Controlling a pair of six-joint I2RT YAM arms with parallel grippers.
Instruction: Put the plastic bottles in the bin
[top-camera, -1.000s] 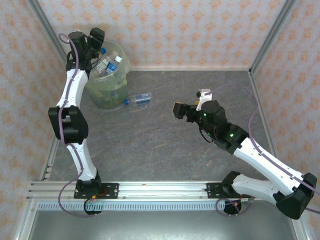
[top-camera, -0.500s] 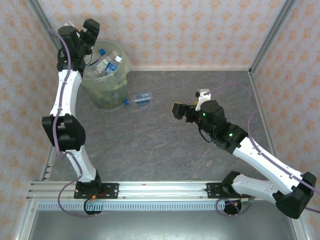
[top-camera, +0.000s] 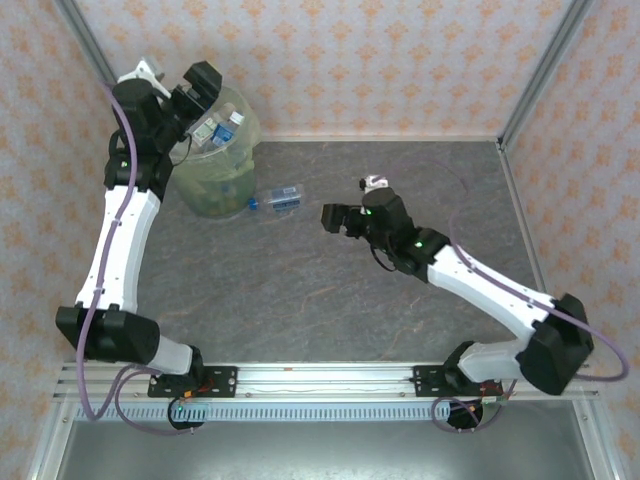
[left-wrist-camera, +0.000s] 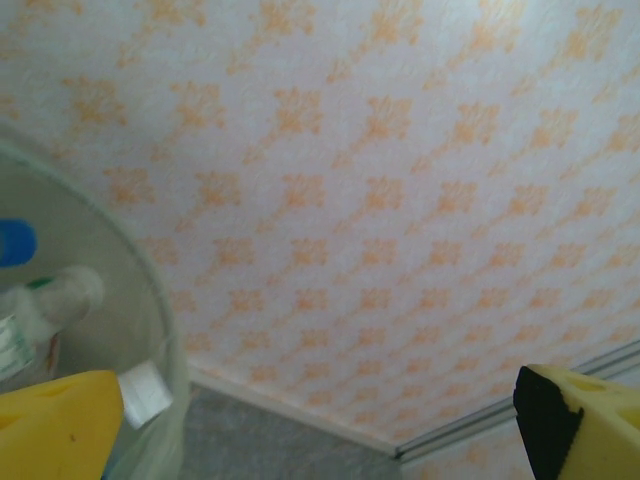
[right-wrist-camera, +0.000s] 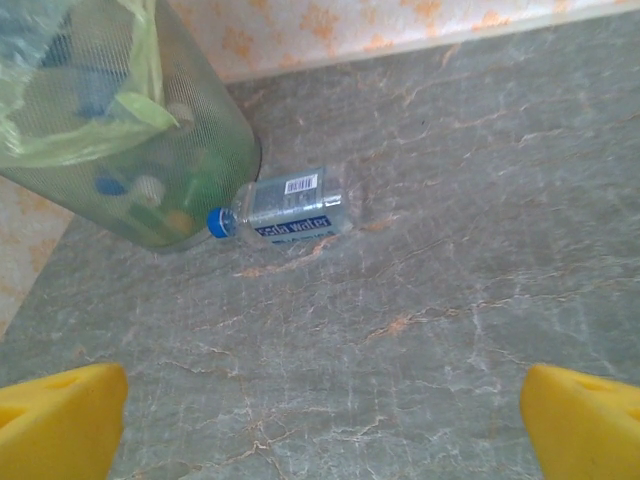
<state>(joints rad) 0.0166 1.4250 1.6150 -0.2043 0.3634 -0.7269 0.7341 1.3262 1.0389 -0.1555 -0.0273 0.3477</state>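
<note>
Bottles (top-camera: 215, 130) lie inside the bin (top-camera: 222, 188). I note one clear bottle (top-camera: 280, 196) on the worktop (top-camera: 420, 170), just beside the bin's base. Left gripper (top-camera: 203, 92) hangs over the bin's rim, spread wide and empty. Right gripper (top-camera: 334, 218), well apart from the bin, is likewise spread and empty.

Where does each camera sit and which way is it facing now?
Top external: above and behind the bases, looking down on the table; both arms, left gripper by the bin.
Left wrist: faces the back wall past the bin's rim; own yellow fingers at bottom corners.
Right wrist: looks down at the bottle beside the bin; own fingers too.
Shared: bin in all three; bottle in top and right wrist.
</note>
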